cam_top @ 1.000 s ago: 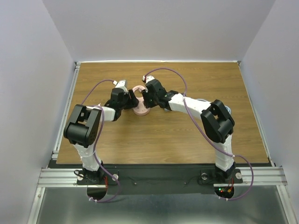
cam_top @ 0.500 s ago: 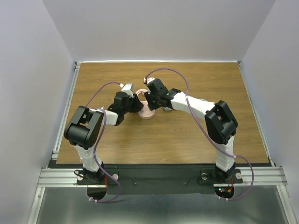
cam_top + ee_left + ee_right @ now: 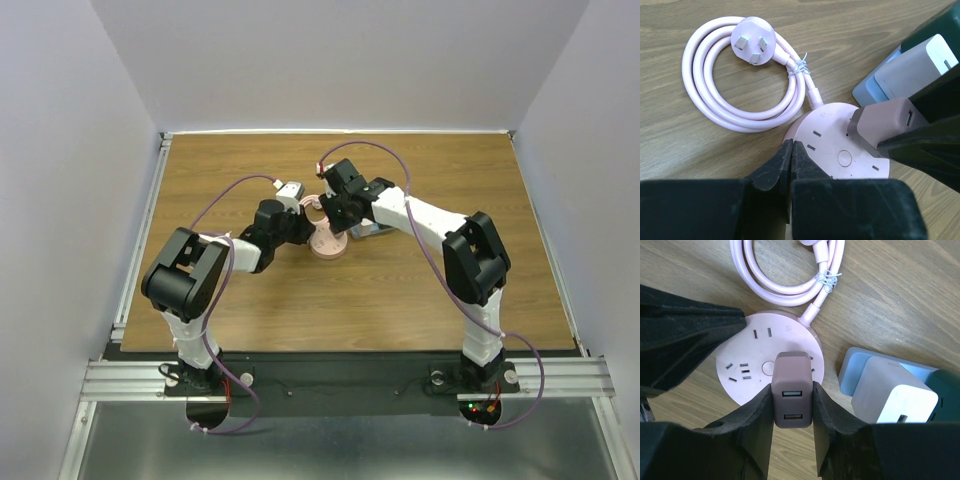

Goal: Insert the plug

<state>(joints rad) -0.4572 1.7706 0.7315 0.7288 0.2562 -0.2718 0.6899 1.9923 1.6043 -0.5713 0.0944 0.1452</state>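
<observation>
Right wrist view is showing the right gripper (image 3: 792, 401) clamping the mauve plug (image 3: 792, 371) between its fingers, right over the round pink power strip (image 3: 740, 362). Insertion is looking unfinished, with the push down probably remaining. The prongs are hiding under the plug body, so seating is impossible to judge. The left gripper (image 3: 791, 159), fingers pressed together on nothing, is nosing at the strip's rim, though contact is unclear. Beyond, the strip's coiled cord (image 3: 790, 287) is lying.

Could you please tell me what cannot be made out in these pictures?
Right wrist: the charger body hides its prongs, so seating in the pink hub is unclear.
Left wrist: the shut left jaws cover the hub's near rim.
Top external: the right arm covers the charger.
</observation>
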